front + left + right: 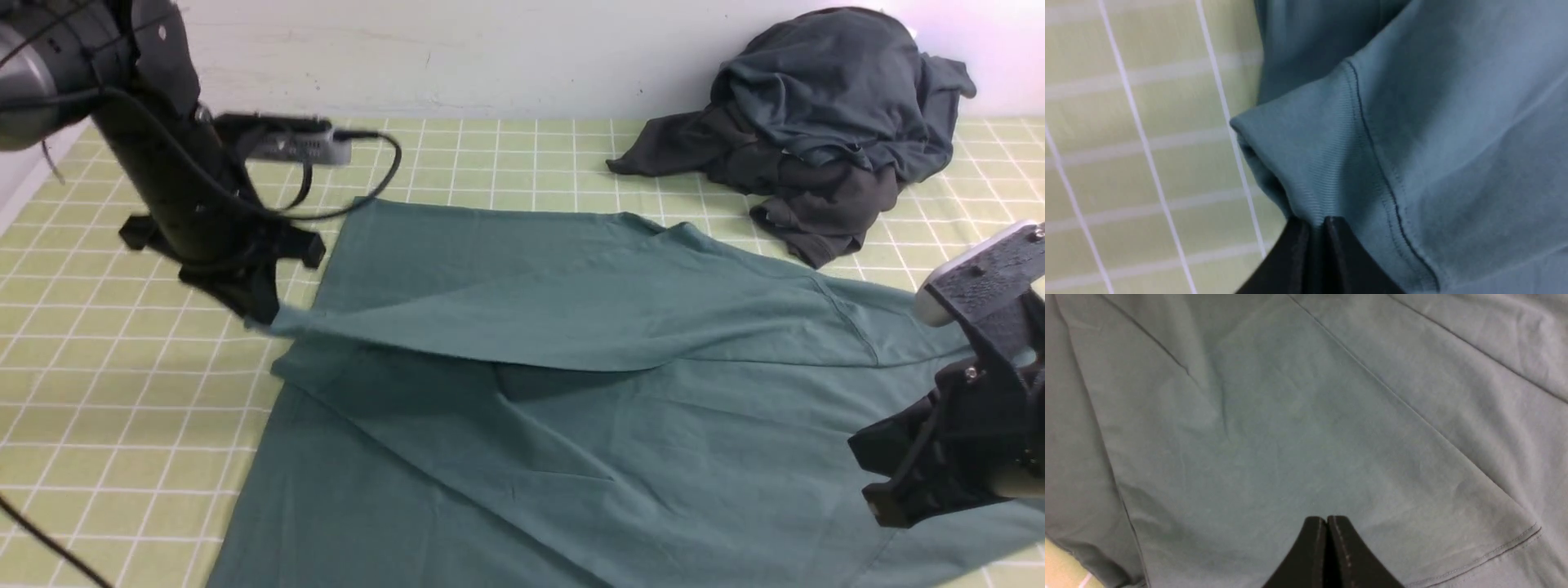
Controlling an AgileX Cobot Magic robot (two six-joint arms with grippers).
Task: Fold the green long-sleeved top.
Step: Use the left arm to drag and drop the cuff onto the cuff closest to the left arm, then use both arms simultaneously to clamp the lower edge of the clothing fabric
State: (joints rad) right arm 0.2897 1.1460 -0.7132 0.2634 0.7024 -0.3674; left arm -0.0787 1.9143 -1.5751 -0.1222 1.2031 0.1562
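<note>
Pinches the ribbed cuff (1306, 163) in the left gripper (1316, 222), jaws nearly together with only cloth between them. Holds it lifted off the desk (122, 392) at the left edge of the green long-sleeved top (571, 457), so that the sleeve (506, 327) stretches as a taut band from the right shoulder across the body, with a shadow beneath. Judged to be drawing the sleeve over the chest for an early fold, with nothing laid down yet. Hovers the right gripper (1327, 520) low over the right side of the garment, jaws pressed together and gripping nothing, above flat cloth near a stitched hem. Perhaps parked out of the way, perhaps ready to pin the fabric; cannot tell which. As for the top: spread mostly flat over the middle and near part of the desk, softly creased, running out of the front view at the near edge. Farther out, against the wall (490, 49) at the far right, a charcoal-grey clothes heap (824, 122), its lowest fold very near the top's shoulder; touching or not, cannot tell. Probably clear of the sleeve's path. Nearer the left arm, a loose black cable (384, 171) looping above the top's far left corner, the likeliest thing to snag.
</note>
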